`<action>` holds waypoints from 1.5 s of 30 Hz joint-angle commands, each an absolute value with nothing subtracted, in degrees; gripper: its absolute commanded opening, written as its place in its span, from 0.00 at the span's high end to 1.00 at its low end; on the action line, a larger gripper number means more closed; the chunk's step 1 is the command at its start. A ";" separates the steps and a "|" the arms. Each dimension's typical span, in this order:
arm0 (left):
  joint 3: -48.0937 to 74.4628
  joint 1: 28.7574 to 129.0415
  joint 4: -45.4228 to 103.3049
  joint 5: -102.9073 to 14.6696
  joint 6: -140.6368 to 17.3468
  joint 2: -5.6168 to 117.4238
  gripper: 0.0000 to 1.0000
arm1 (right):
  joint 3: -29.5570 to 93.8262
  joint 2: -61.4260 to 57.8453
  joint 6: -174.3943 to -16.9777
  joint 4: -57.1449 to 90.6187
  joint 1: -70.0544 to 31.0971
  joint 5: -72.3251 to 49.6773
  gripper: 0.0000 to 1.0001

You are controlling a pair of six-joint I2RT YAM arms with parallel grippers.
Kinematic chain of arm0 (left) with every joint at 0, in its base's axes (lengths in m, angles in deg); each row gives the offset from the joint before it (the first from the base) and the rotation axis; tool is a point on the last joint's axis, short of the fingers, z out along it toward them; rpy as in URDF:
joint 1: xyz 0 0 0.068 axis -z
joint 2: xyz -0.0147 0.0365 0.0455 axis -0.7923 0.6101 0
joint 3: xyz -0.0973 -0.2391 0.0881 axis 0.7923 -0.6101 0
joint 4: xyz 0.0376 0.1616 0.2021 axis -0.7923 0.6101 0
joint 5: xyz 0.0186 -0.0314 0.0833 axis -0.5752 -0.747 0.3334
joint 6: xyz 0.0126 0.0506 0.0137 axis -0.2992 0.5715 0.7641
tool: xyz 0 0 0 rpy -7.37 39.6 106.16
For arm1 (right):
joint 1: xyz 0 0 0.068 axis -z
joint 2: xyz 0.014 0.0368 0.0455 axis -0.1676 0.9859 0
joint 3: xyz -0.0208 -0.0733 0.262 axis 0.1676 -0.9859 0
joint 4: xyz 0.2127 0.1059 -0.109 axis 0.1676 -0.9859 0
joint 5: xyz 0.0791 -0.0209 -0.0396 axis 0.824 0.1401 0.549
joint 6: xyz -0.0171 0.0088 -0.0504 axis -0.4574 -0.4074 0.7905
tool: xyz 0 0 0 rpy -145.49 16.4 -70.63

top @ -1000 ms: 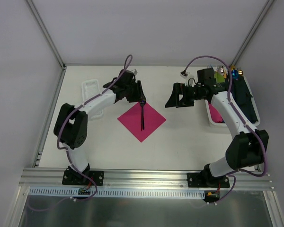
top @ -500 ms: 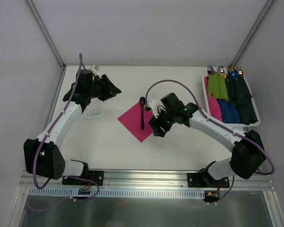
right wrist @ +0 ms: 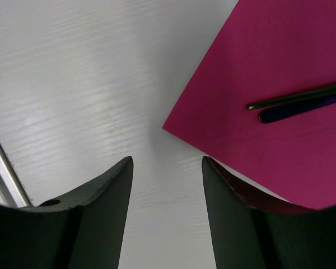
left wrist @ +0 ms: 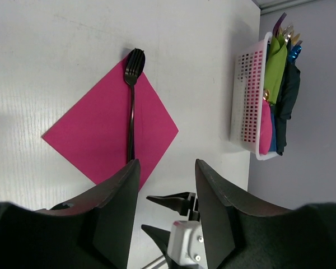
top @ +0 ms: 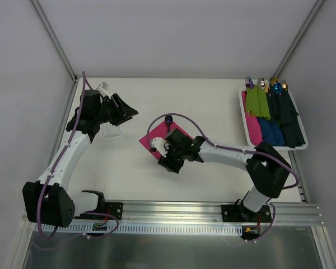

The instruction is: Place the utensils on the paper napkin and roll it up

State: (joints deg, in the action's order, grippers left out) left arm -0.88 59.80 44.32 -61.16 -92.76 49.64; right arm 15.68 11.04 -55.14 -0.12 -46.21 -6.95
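- The pink paper napkin (left wrist: 98,134) lay flat on the white bench (left wrist: 56,50). It was turned so that it looked like a diamond.
- The dark fork (left wrist: 131,112) lay on the napkin, running from one corner toward the corner across from it. Its prongs poked out past the far corner onto the bench.
- The purple spoon (right wrist: 302,107) lay right next to the fork on the napkin. In the right wrist view the two handle ends sat side by side. They stopped short of the near corner.
- The left tool (left wrist: 167,165) was partly open and held nothing. It hung in the air off to the left of the napkin, by a small white tray (top: 109,133).
- The right tool (right wrist: 166,162) was open too, with nothing in it. It was low over the bench at the near corner of the napkin.
- That corner pointed at the gap between the two fingers (right wrist: 101,202). Only bare bench showed in the gap.
- I could not tell if the right tool touched the paper.
- A white basket (top: 242,112) sat at the far right of the bench, well away from the napkin.
- Rolled napkins lay in the basket: a green bundle (top: 257,101), a blue bundle (top: 271,133) and a navy bundle (top: 290,115). Shiny tips poked out of their far ends.
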 commanded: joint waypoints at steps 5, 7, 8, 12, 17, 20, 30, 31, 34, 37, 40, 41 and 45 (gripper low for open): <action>-2.03 57.68 44.49 -64.24 -93.40 45.54 0.55 | 18.29 16.44 -54.86 4.76 -47.57 -9.30 0.46; -2.82 57.15 44.67 -64.51 -93.31 44.92 0.54 | 18.03 17.32 -54.77 5.64 -48.44 -10.43 0.46; -3.08 56.97 44.75 -64.51 -93.39 44.57 0.54 | 17.94 17.41 -54.77 5.90 -48.80 -10.79 0.47; -4.31 56.44 44.76 -65.04 -93.83 43.87 0.54 | 17.85 18.20 -54.77 7.66 -49.41 -13.51 0.47; -5.02 56.18 44.67 -65.04 -93.83 43.16 0.54 | 17.67 19.17 -53.98 9.07 -49.41 -16.94 0.48; -5.02 55.92 44.67 -65.04 -93.57 43.51 0.54 | 17.67 19.52 -53.37 9.51 -49.50 -17.12 0.49; -4.84 55.39 44.76 -65.21 -92.61 43.87 0.53 | 15.92 20.40 -51.78 9.77 -49.59 -15.98 0.71; -4.67 55.30 44.76 -65.21 -92.08 43.87 0.51 | 15.39 19.88 -51.78 9.86 -49.59 -15.89 0.74; -4.06 54.86 45.11 -65.30 -91.11 43.95 0.48 | 15.12 19.00 -52.31 9.07 -49.76 -14.57 0.85; -3.79 54.34 45.63 -65.65 -90.41 44.30 0.47 | 14.95 17.24 -52.84 7.93 -50.29 -13.17 0.93; -3.79 54.07 45.90 -65.92 -89.97 44.31 0.47 | 15.12 15.66 -53.10 6.96 -50.56 -12.20 0.99; -3.88 53.98 45.99 -66.09 -89.97 44.22 0.47 | 15.38 15.22 -53.36 6.61 -50.64 -12.02 1.00; -4.32 53.89 46.07 -66.97 -89.01 44.04 0.46 | 17.57 14.34 -54.50 2.67 -50.64 -10.27 1.00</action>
State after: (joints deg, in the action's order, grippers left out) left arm -4.88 54.53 45.52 -64.68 -91.01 44.92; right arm 15.53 17.59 -53.47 6.68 -50.14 -12.72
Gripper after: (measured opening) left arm 0.534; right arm 0.006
